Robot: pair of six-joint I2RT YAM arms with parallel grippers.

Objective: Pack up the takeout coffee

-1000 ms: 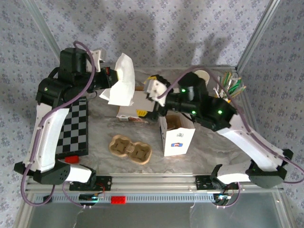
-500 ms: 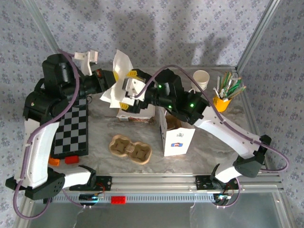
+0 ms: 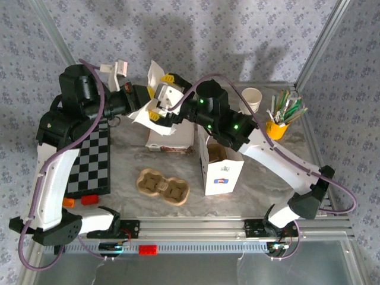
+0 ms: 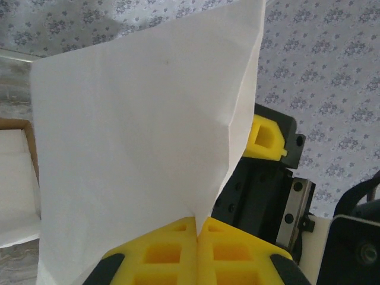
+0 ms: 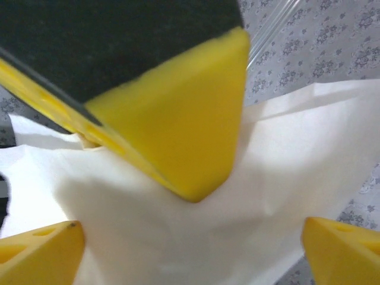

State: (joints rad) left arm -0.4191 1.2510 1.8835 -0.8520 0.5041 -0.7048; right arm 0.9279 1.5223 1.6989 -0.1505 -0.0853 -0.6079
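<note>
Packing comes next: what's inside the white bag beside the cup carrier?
The white bag stands open, showing brown inner wall. The right arm covers its far edge; the bottom cannot be seen.

I had both arms reaching over the table's far left, wrists facing. My left gripper (image 4: 196, 234) pinched a white napkin (image 4: 130, 130), jaws closed; my right gripper (image 3: 161, 97) stood wide open around it.

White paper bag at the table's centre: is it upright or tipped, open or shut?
Upright, open: the white paper bag stands on its base, brown inside visible at top.
</note>
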